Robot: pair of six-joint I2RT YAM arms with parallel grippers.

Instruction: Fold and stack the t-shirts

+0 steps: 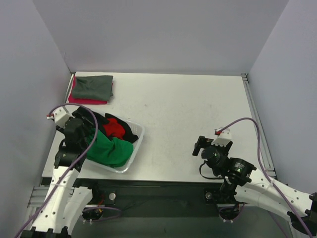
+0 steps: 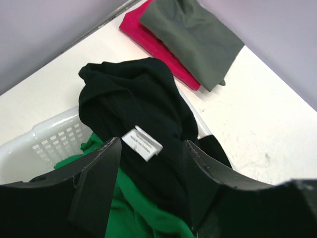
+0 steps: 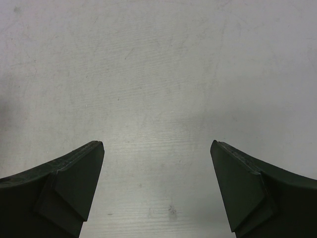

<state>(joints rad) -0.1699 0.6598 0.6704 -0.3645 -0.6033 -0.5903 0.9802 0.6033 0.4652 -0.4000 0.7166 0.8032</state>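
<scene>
Top view: white perforated plastic basket (image 1: 139,133) at near left holds crumpled black tee (image 1: 99,120), red tee (image 1: 115,128) and green tee (image 1: 110,149). Left gripper (image 1: 85,125) is over its left end. Folded grey-green tee (image 1: 93,87) lies on pink-red tee (image 1: 79,100) in far-left corner, long axis left-right. Right gripper (image 1: 200,145) is well apart. Left wrist: left gripper (image 2: 153,148) jaws apart, straddling black tee (image 2: 133,99), white label (image 2: 142,143) up; hump runs away from the fingers twd stack. Right wrist: right gripper (image 3: 156,148) wide open over bare white table (image 3: 158,74).
</scene>
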